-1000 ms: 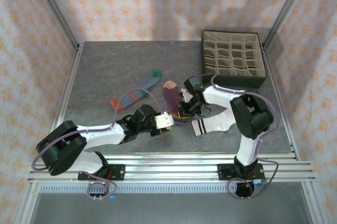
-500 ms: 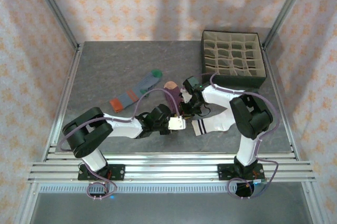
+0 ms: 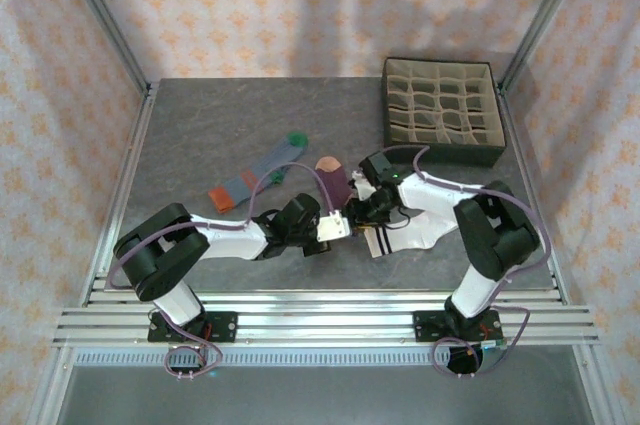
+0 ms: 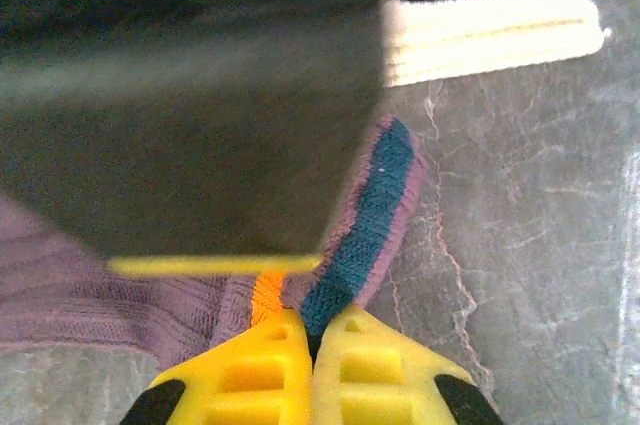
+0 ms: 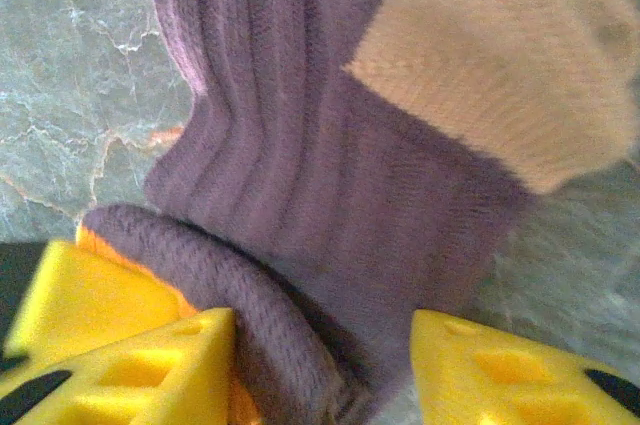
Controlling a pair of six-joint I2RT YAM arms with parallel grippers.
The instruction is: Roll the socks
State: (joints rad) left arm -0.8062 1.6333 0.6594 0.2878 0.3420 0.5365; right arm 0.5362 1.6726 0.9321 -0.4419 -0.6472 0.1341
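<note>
The dark purple sock (image 3: 332,183) with its peach toe (image 5: 490,65) lies mid-table, its cuff end folded over into a thick roll (image 5: 250,315). My left gripper (image 3: 341,228) is shut on that sock's teal-striped cuff edge (image 4: 365,235), fingertips (image 4: 285,345) pressed together. My right gripper (image 3: 360,207) stands open, its yellow fingers (image 5: 140,365) on either side of the rolled purple fold. The white sock (image 3: 412,235) with black cuff stripes (image 4: 490,15) lies flat just right of both grippers. The grey-blue sock (image 3: 258,177) with a green toe lies flat to the left.
A dark box of beige grid compartments (image 3: 440,110) stands at the back right. Metal frame posts and rails border the grey stone-patterned table (image 3: 200,125). The two wrists are close together over the purple sock.
My left gripper has moved right to the purple sock's cuff and shut on it. My right gripper has opened, letting go of the sock, and shifted slightly right.
</note>
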